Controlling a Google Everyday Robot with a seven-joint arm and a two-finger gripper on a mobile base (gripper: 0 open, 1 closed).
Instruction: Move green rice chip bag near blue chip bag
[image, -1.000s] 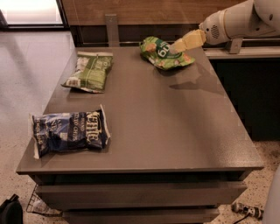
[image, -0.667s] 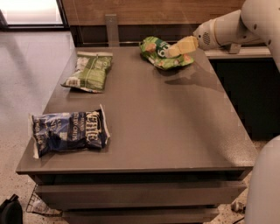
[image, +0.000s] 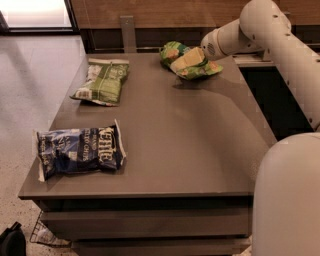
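Note:
The green rice chip bag (image: 176, 54), lime green and crinkled, is at the far right of the table. My gripper (image: 186, 59) reaches in from the right and is open over it, its beige fingers (image: 190, 56) lying across the bag's middle. The bag lies on the table, with a shadow under it. The blue chip bag (image: 80, 151), dark blue with white lettering, lies flat at the near left corner, far from the gripper.
A duller olive-green bag (image: 102, 82) lies at the far left of the grey table (image: 190, 150). My white arm (image: 280, 45) crosses the right side and a large arm segment (image: 287, 200) fills the lower right. A dark counter stands to the right.
The arm has swung nearer, and a large segment now fills the lower right. The gripper has moved left and down over the green rice chip bag at the far edge. The other bags have not moved.

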